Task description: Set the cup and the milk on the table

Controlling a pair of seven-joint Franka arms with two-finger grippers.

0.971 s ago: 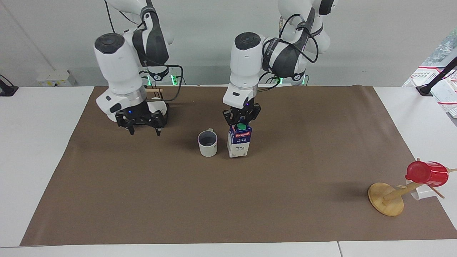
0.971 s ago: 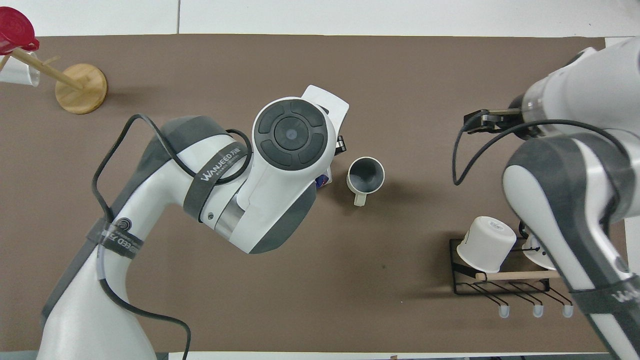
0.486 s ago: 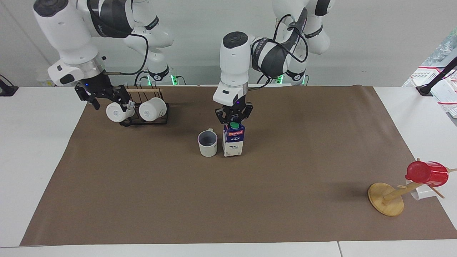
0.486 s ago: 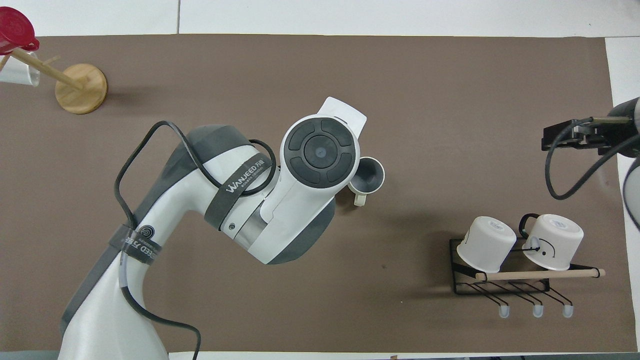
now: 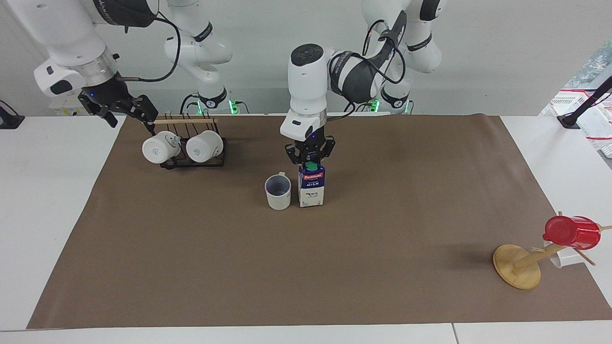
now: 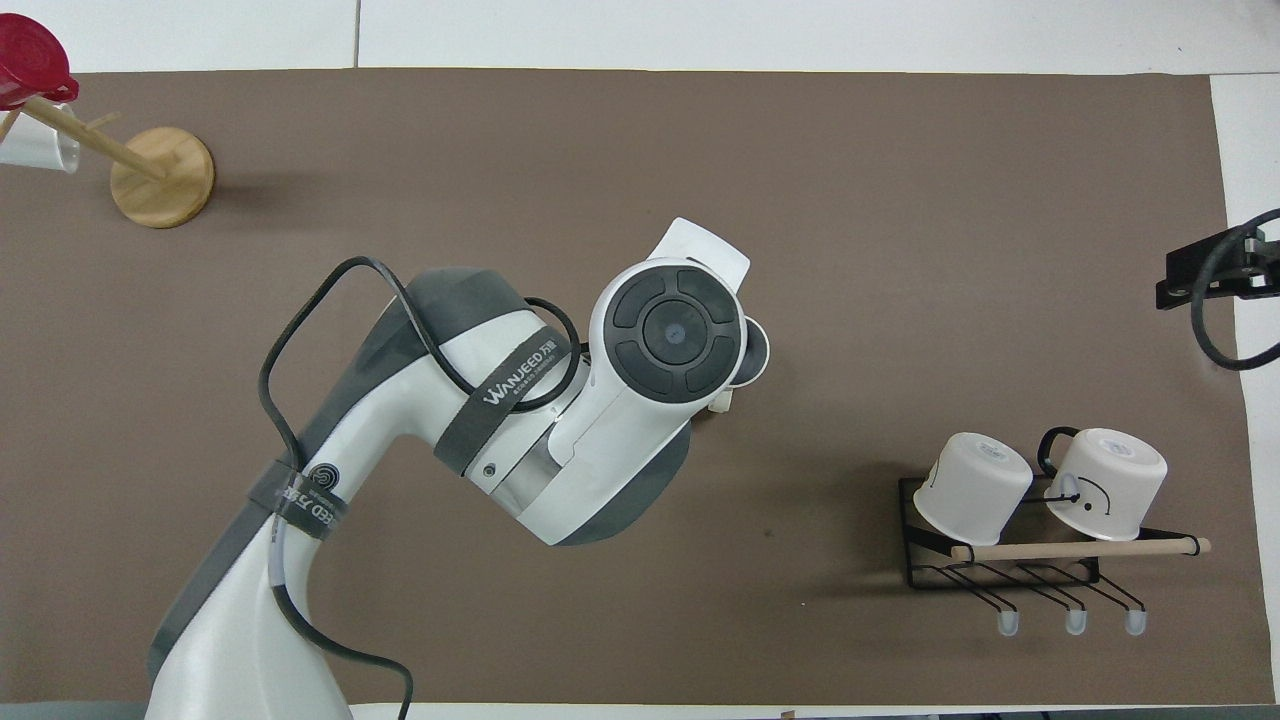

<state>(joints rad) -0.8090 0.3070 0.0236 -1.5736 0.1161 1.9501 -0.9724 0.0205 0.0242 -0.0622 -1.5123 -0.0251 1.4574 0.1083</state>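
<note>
Upright, the milk stands on the table near its middle, just beside the cup, with the left gripper clamped on the carton's gabled top. Over the table edge at the right arm's end, the right gripper hangs with jaws spread, above a rack holding two round mugs.

milk (overhead) under left arm

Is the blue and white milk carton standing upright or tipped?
Upright: the blue and white milk carton stands on its base, green cap on top, beside the white mug.
</note>
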